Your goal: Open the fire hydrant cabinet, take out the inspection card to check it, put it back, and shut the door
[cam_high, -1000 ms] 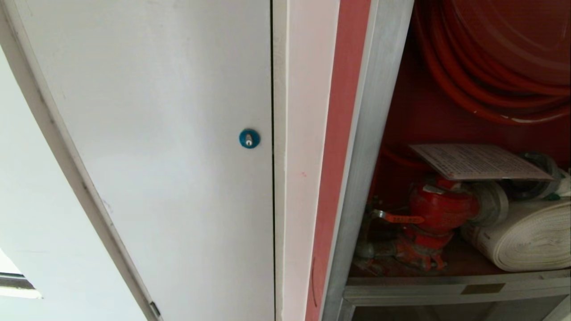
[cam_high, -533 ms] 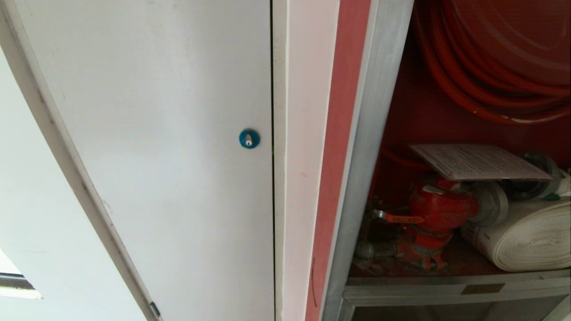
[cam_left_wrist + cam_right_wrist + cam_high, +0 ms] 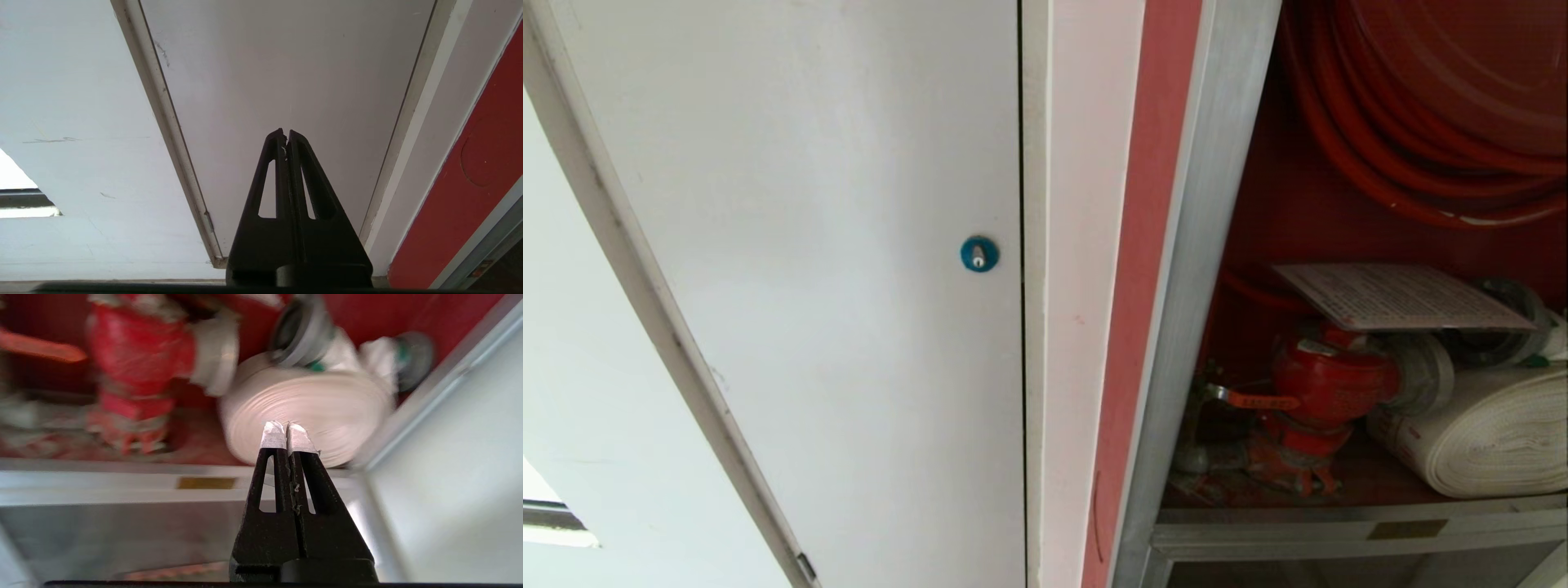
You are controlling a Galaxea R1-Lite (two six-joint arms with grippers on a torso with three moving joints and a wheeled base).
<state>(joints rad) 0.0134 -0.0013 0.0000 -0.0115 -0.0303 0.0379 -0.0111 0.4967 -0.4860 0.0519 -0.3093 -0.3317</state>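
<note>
The fire hydrant cabinet (image 3: 1201,269) stands open on the right of the head view, its red inside showing; its door is out of view. The white inspection card (image 3: 1401,296) lies flat on top of the red valve (image 3: 1327,384), beside the white rolled hose (image 3: 1486,433). Neither arm shows in the head view. My right gripper (image 3: 287,428) is shut and empty, pointing at the rolled hose (image 3: 310,412) from in front of the cabinet's silver sill (image 3: 122,486). My left gripper (image 3: 286,134) is shut and empty, parked facing the plain white door (image 3: 286,73).
A plain white door with a blue round lock (image 3: 979,254) fills the left of the head view. A red hose reel (image 3: 1437,106) hangs in the top of the cabinet. The cabinet's silver right frame (image 3: 433,388) stands close beside my right gripper.
</note>
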